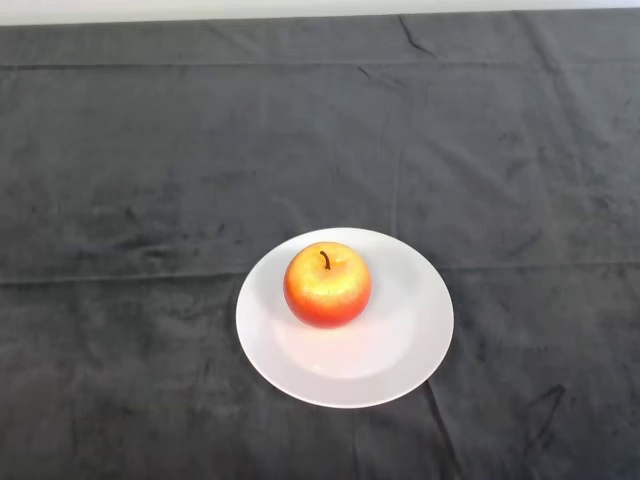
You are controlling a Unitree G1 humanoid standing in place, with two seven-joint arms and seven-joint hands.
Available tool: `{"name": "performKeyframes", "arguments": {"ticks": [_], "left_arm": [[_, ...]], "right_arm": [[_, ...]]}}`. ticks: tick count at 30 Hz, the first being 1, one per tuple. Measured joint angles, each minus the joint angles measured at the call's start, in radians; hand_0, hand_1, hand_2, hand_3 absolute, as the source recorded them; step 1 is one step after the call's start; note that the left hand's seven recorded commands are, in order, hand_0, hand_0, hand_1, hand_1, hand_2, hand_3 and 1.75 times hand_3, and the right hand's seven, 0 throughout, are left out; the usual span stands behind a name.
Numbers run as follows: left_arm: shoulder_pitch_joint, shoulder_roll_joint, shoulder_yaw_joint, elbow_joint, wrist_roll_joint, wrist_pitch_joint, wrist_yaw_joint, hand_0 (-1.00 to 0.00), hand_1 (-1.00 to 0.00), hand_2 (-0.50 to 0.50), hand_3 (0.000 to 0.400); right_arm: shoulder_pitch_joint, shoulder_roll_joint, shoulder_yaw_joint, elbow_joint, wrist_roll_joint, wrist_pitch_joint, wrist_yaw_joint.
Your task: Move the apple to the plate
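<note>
Red-and-yellow apple (327,285) upright, stem up, on a white plate (400,345) atop the dark tablecloth (150,170), set left of the plate's centre and toward the far rim. No robot hand anywhere in view, so impossible to say whether spread, pressed together or pinching. Task apparently complete, judging by how things lie. Little left to go wrong: perhaps a roll off the shallow plate if the table were jolted or the wrinkled cloth tugged, the round fruit sitting free with nothing to steady it; perhaps a knock from a returning arm
</note>
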Motion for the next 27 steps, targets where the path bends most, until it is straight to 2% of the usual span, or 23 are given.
{"name": "performKeyframes", "arguments": {"ticks": [27], "left_arm": [[0.0, 0.0, -0.003, 0.0, -0.003, 0.0, 0.001, 0.0, 0.0, 0.0, 0.0]], "right_arm": [[0.0, 0.0, 0.0001, 0.002, 0.0, -0.002, 0.0]]}}
